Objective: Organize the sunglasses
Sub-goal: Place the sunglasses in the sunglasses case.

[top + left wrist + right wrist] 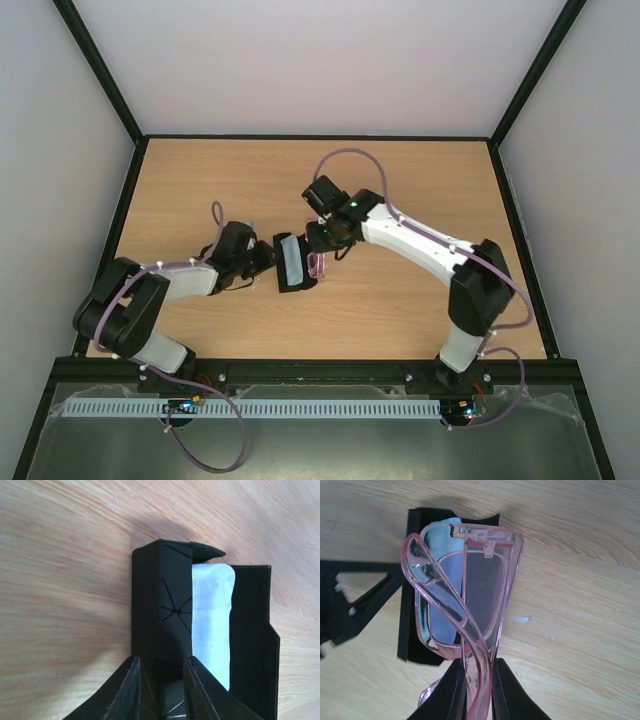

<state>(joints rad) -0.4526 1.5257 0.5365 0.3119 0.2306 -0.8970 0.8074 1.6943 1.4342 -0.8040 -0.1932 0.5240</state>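
I see the sunglasses (465,590) hanging just above the black case (408,630), on its side away from my left gripper (162,690). My right gripper (477,690) is clamped on their pink frame. A light blue cloth (212,630) lies inside the case. The left fingers narrowly straddle one end of the case; I cannot tell whether they grip.

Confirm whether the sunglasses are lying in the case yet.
No, the right pincer holds the sunglasses, and the case holds only the cloth.
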